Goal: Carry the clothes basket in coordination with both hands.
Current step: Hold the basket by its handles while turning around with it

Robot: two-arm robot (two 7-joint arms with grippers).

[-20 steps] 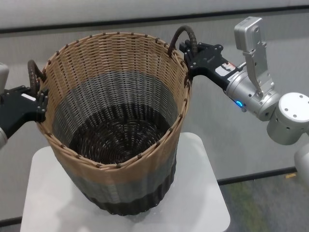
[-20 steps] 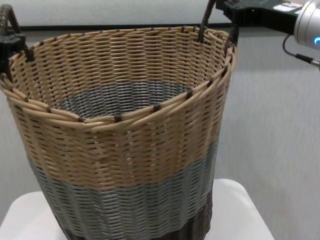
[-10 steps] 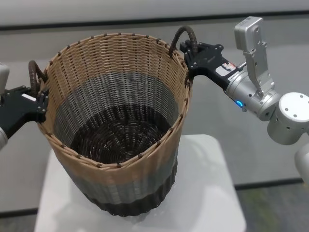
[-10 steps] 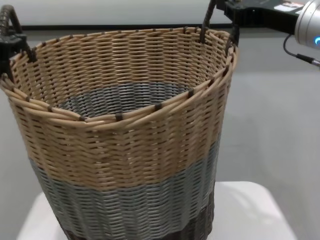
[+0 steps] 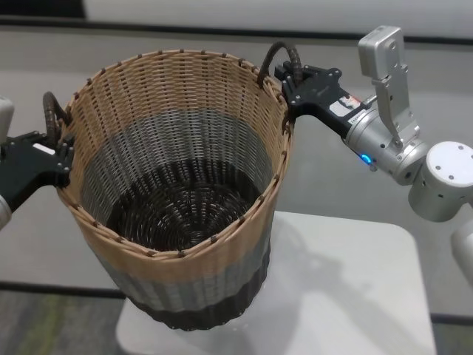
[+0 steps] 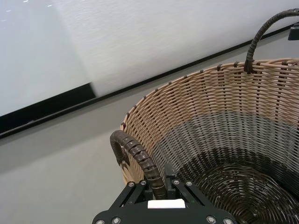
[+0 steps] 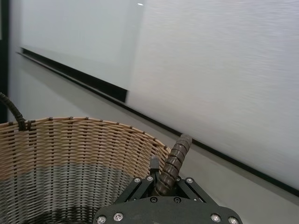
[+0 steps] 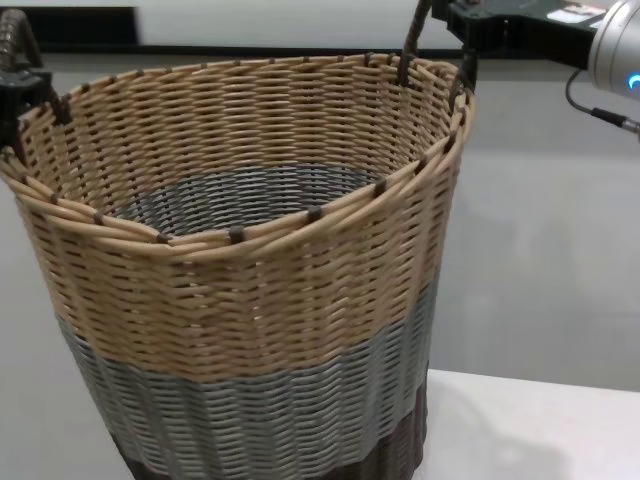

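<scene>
Both grippers, left point(image 5: 59, 151) and right point(image 5: 292, 80), stay clamped on the basket's point(image 5: 177, 192) handles; the table point(image 5: 355, 288) beneath has slid rightward, so carrying is underway.

The clothes basket point(image 5: 177, 244) is woven in tan, grey and dark brown bands. Its loop handles point(image 5: 284, 59) are dark brown. The grippers point(image 5: 314, 89) are black, on silver-white wrists.
</scene>
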